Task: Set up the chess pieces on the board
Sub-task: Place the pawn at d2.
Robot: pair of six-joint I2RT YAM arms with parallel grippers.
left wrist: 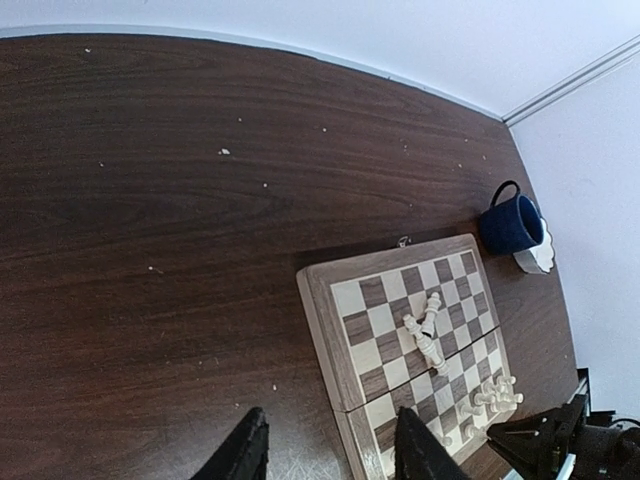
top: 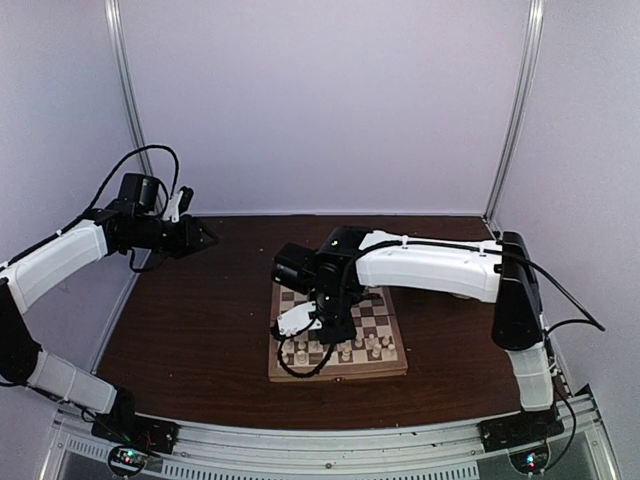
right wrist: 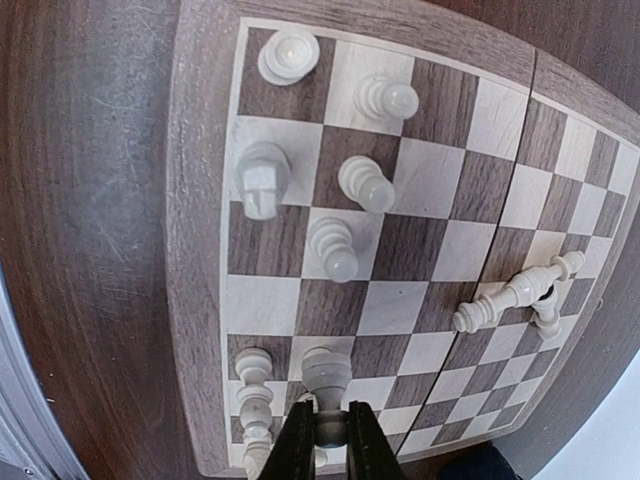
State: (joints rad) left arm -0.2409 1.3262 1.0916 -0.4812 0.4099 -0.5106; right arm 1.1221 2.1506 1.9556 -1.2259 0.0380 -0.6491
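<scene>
Right tool [right wrist: 330,415] pinches a chess piece [right wrist: 325,372] upright over near rows of the board [right wrist: 200,250] for seating; left tool [left wrist: 330,430] spread, empty.

One arm raised aside, the other bent down

The left arm [top: 60,262] bends up and out at the left side, its left end effector [top: 205,237] held level in the air, fingers [left wrist: 243,452] apart with nothing between them. The right arm [top: 430,268] stretches leftward from its base, wrist turned down. Its right end effector [right wrist: 328,425] points straight down, fingers pinched on a chess piece [right wrist: 325,375]
</scene>
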